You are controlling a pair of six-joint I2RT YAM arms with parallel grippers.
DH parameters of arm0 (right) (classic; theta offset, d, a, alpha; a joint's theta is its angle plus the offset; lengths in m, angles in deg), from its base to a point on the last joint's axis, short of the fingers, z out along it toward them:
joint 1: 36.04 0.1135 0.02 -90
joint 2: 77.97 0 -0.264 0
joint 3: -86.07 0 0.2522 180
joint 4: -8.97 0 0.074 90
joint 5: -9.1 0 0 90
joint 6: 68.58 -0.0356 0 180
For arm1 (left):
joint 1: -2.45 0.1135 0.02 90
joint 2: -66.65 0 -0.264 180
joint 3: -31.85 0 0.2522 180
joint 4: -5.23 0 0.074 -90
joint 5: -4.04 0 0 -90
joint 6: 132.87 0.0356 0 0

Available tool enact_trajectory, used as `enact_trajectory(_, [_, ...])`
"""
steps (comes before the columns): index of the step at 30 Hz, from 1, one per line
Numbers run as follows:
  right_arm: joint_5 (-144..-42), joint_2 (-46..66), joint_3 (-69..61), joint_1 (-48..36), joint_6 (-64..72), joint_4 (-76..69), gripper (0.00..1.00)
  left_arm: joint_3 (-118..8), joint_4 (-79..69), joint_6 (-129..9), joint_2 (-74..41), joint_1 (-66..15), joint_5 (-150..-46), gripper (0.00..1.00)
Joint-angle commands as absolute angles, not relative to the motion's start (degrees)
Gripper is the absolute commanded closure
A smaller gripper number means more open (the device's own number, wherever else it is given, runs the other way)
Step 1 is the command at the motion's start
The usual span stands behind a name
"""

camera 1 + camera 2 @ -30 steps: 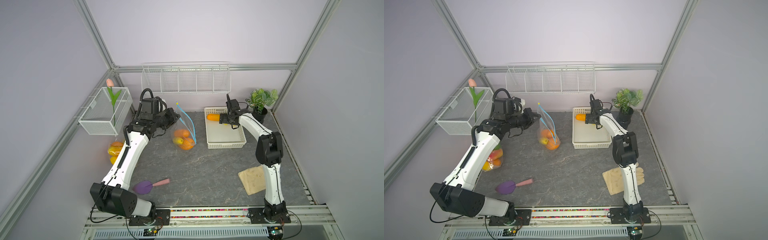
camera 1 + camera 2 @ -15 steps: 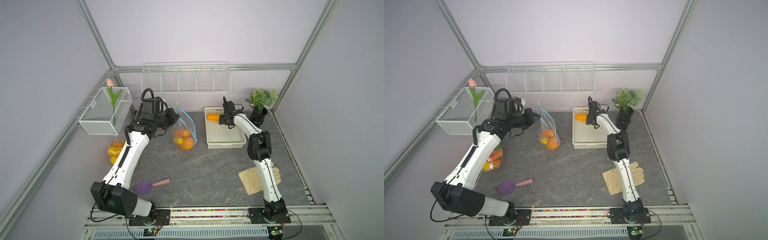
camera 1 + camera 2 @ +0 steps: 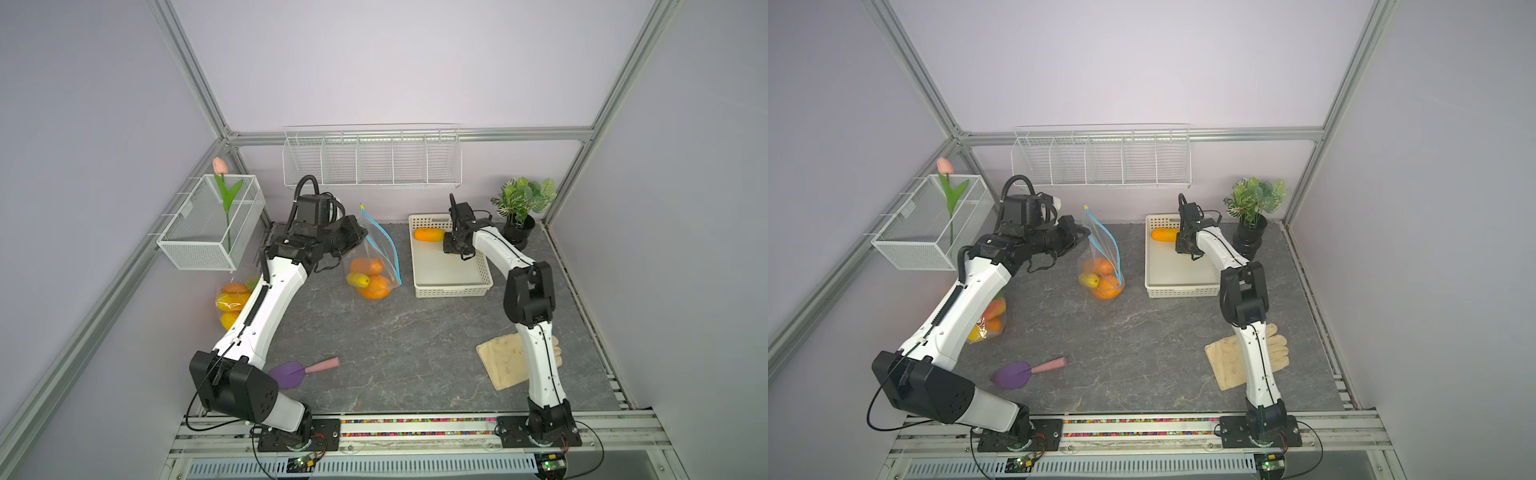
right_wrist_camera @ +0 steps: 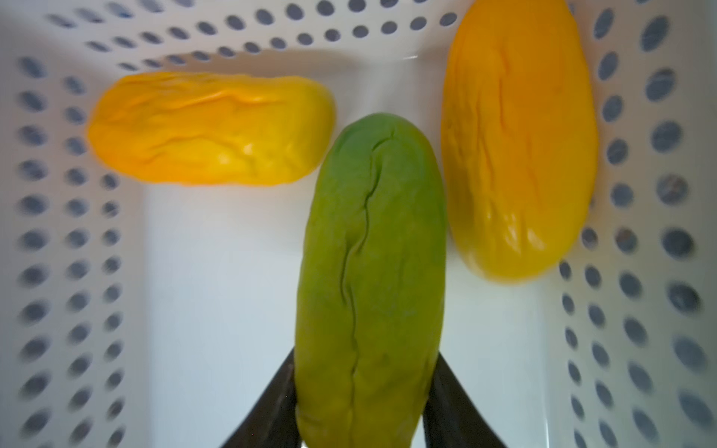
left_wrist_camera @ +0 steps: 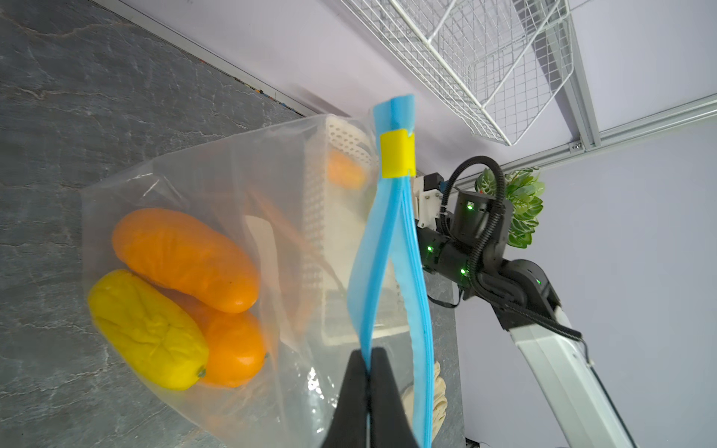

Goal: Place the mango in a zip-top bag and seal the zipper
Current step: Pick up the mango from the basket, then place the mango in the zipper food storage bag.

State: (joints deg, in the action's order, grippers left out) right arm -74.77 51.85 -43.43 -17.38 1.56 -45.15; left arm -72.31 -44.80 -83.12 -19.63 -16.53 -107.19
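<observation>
Two robot arms reach to the far side of a grey stone-look table. At one o'clock sits a white perforated plastic basket; at eleven, a clear zip-top bag with a blue zipper strip stands upright. The left gripper pinches one zipper lip, jaws pressed together — probably to hold the mouth open. Inside the basket, the right gripper has its jaws against both flanks of a wrinkled green mango, two orange mangoes crowding it. Bare table separates basket and bag.

Robotics lab test cell: plain lilac walls in a metal frame, a grey tabletop, a left arm and right arm bolted to a rail at the bottom.
</observation>
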Motion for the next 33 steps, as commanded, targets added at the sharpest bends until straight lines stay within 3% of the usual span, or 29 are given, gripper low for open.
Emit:
enact_trajectory(1, [-83.8, 34.3, -35.3, -16.5, 2.0, -39.2, 0.83, -75.1, -43.8, -83.5, -21.1, -17.8, -106.3, 1.00])
enact_trajectory(8, [-104.8, 11.3, -17.3, -10.7, 5.0, -26.0, 0.84, -76.7, -43.8, -84.0, -22.6, -19.3, -106.1, 1.00])
enact_trajectory(14, [-115.5, 11.2, -18.5, -4.2, 10.5, -26.9, 0.80, -74.0, -43.3, -84.4, -19.7, -19.3, -105.4, 1.00])
enact_trajectory(22, [-106.9, 23.7, -34.9, 1.0, 17.7, -47.3, 0.79, -72.8, -44.4, -83.9, -16.9, -19.3, -103.9, 1.00])
enact_trajectory(30, [-102.4, 30.4, -45.0, 1.9, 18.2, -58.2, 0.73, -74.2, -45.5, -83.4, -17.1, -19.3, -103.8, 1.00])
enact_trajectory(31, [-101.5, 32.0, -47.5, 2.1, 18.6, -60.3, 0.71, -74.5, -45.9, -83.2, -17.2, -19.3, -103.7, 1.00])
enact_trajectory(33, [-100.5, 34.2, -51.3, 2.3, 18.5, -63.3, 0.54, -74.7, -46.1, -83.1, -17.3, -19.3, -103.8, 1.00])
